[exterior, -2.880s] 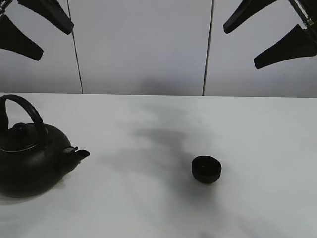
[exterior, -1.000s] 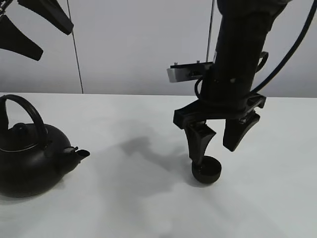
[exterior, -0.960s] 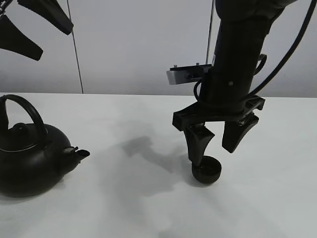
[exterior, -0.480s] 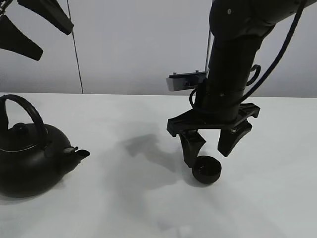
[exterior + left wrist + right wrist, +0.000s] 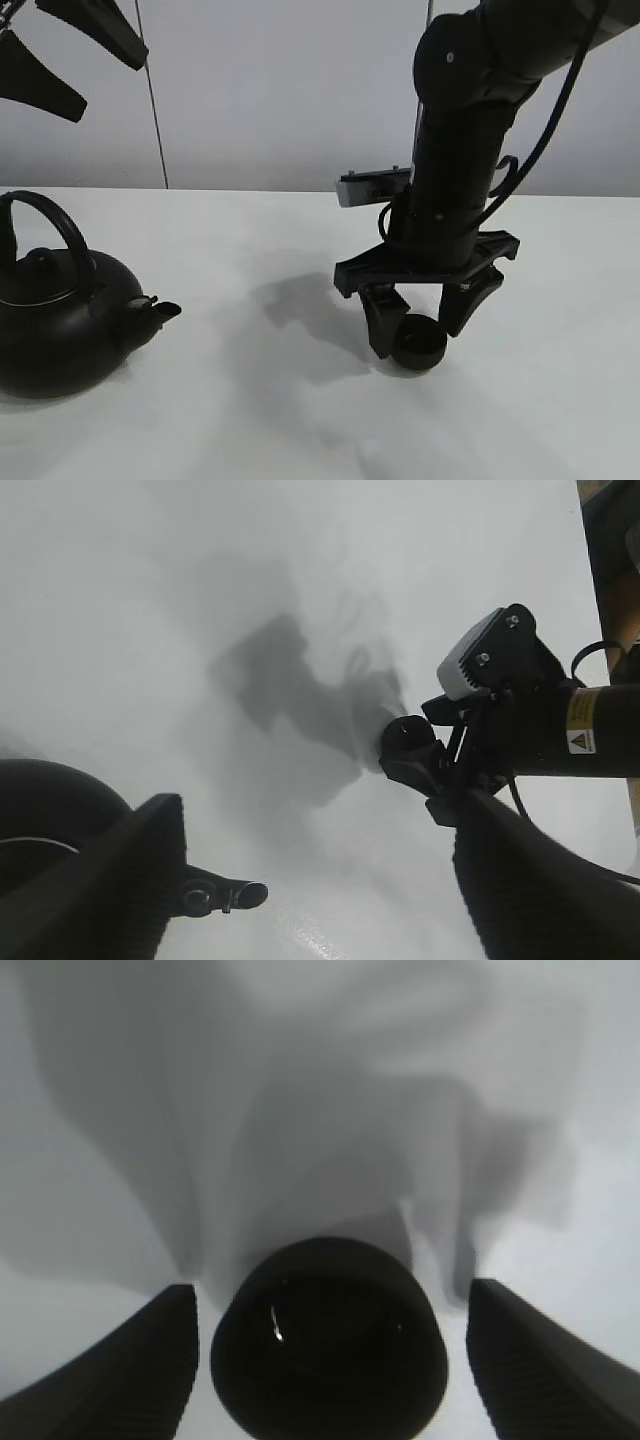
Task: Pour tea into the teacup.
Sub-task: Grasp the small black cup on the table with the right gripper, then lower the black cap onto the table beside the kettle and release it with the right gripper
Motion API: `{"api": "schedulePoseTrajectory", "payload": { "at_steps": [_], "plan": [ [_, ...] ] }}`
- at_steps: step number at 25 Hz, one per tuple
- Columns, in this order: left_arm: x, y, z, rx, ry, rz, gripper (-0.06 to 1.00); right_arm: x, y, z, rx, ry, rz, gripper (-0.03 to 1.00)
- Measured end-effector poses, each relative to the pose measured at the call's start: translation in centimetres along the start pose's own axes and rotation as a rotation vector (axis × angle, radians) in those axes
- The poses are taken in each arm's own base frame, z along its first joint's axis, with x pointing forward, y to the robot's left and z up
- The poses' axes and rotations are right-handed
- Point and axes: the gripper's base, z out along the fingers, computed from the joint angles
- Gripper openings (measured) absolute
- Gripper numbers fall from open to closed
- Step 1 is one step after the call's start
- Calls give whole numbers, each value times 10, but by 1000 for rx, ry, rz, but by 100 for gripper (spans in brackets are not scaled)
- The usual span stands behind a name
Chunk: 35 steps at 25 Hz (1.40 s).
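On the smooth white table (image 5: 250, 420), the round matte-black teacup (image 5: 424, 349) sits between the spread fingers (image 5: 380, 318) of the right gripper (image 5: 418, 338).

The right arm (image 5: 470, 150) enters the high view from 1 o'clock and stands almost vertical, with the wrist turned so that it points straight down. The right gripper (image 5: 418, 325) hangs low, at about 4 o'clock from the middle of the view. Its jaws are spread wide, one finger (image 5: 378, 318) at 9 o'clock and the other at 3 o'clock. The left gripper (image 5: 70, 60) is raised high at 10 o'clock, with its jaws also spread wide and empty.
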Motion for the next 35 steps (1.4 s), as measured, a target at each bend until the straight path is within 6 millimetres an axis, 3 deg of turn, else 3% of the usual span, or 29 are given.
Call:
{"api": "schedulePoseTrajectory", "payload": {
  "at_steps": [4,6,9,14,19,22,28,32,35],
  "plan": [
    [0,0,0,0,0,0,54,1,0,14,-5,35,14,52],
    [0,0,0,0,0,0,54,1,0,14,-5,37,14,50],
    [0,0,0,0,-1,0,54,2,1,14,-10,40,19,39],
    [0,0,0,0,-1,0,54,3,1,13,-19,54,27,40],
    [0,0,0,0,-1,0,54,-7,6,-18,-63,-32,16,40],
    [0,0,0,0,-1,0,54,-18,21,-37,-124,-102,-16,40],
    [0,0,0,0,-1,0,54,-29,81,-54,-167,-217,-159,40],
    [0,0,0,0,-1,0,54,-34,95,-47,-174,-267,-143,40],
    [0,0,0,-1,-2,0,54,-36,99,-28,-170,-249,-131,40]
  ]
}}
